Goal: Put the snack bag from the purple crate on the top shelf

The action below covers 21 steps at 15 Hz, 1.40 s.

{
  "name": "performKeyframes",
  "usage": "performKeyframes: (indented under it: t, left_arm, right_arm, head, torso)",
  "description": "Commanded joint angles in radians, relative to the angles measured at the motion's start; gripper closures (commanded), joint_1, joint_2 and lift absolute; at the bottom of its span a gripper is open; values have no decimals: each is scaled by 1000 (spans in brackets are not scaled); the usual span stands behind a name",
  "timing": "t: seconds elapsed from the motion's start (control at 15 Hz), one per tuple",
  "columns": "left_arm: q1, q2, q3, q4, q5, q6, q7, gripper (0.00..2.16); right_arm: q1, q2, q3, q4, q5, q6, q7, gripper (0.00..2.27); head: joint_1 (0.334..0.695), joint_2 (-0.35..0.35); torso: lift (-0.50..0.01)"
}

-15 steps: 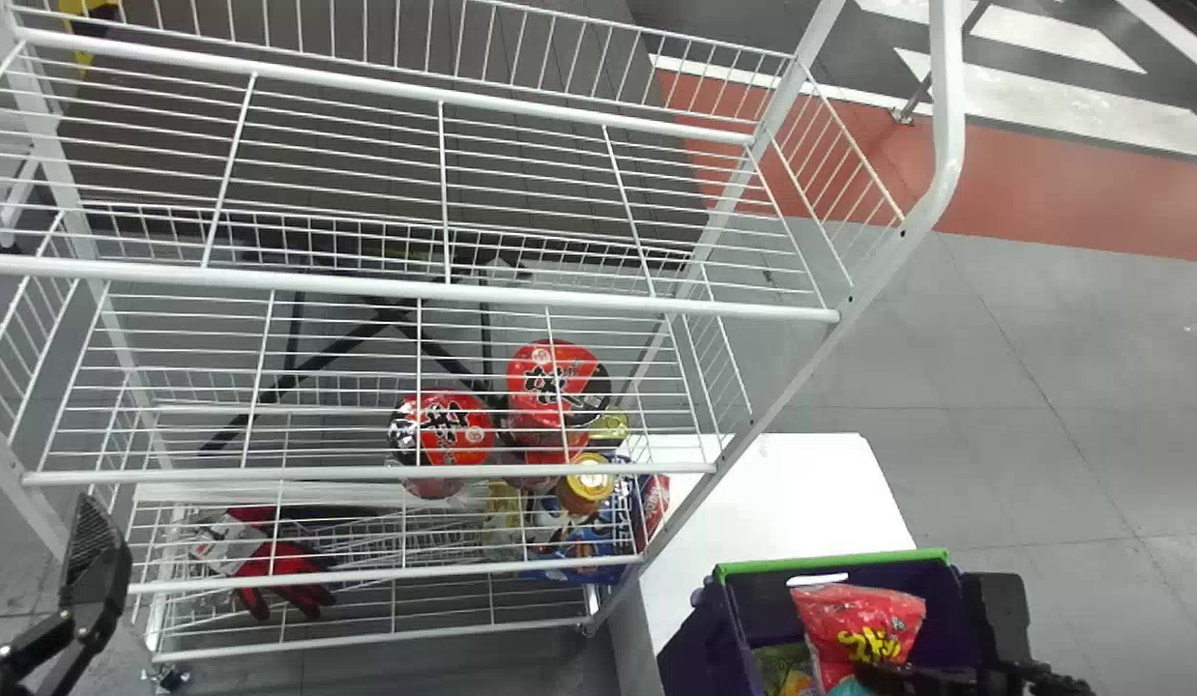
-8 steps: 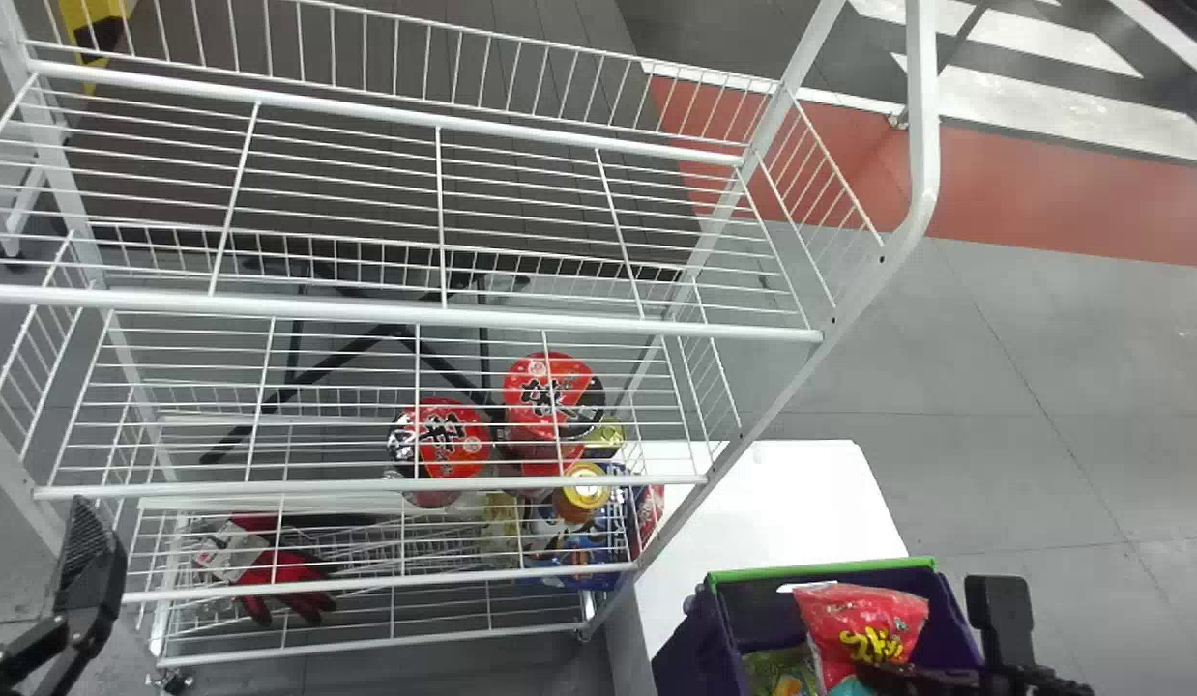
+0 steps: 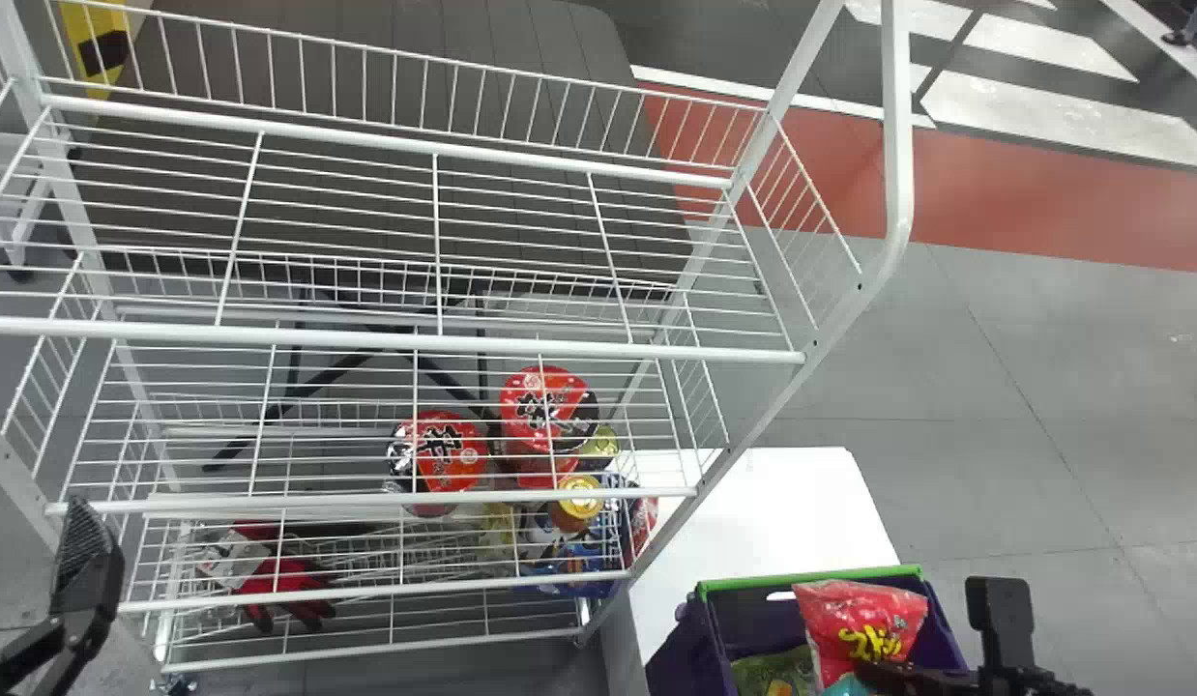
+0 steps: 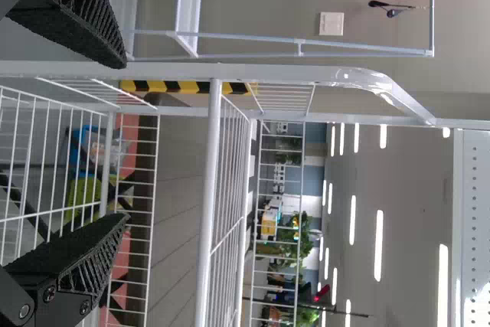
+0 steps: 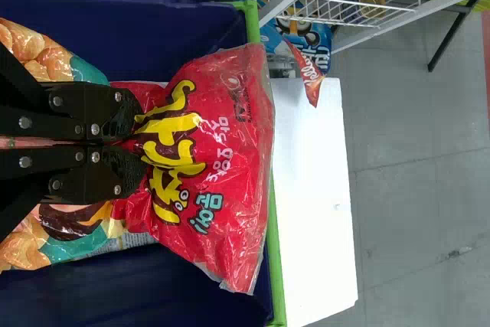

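Observation:
The red snack bag [image 3: 864, 619] stands at the far rim of the purple crate [image 3: 710, 633], its lower end held by my right gripper [image 3: 879, 674]. In the right wrist view, my right gripper [image 5: 144, 145] is shut on the lower part of the red bag [image 5: 218, 158], and other snack bags lie beneath. My left gripper [image 3: 91, 546] is at the left, by the white rack's front left post. The left wrist view has my left gripper [image 4: 126, 143] open and holding nothing, in front of the rack's wire side. The rack's top shelf [image 3: 434, 232] is bare wire.
A white table [image 3: 763, 512] stands between rack and crate. Lower shelves hold red noodle bowls [image 3: 439, 449], a yellow-lidded jar [image 3: 579, 498] and red gloves [image 3: 284, 580]. The rack's slanted right post [image 3: 753, 435] lies between the crate and the shelves.
In the head view, the rack, table and crate have shifted down and left. Both grippers and the held bag keep nearly the same place in that view.

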Motion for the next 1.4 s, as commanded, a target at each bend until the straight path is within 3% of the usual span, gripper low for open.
performKeyframes:
  t: [0.0, 1.33]
  left_arm:
    - [2, 1, 0, 0, 0, -4, 0, 117]
    - [-27, -11, -8, 60, 3, -50, -1, 117]
  right_arm:
    - [3, 5, -4, -6, 0, 0, 0, 2253]
    - [9, 13, -24, -8, -6, 0, 5, 2253]
  head:
    - [695, -350]
    - [695, -350]
  torso:
    - [-106]
    - [-26]
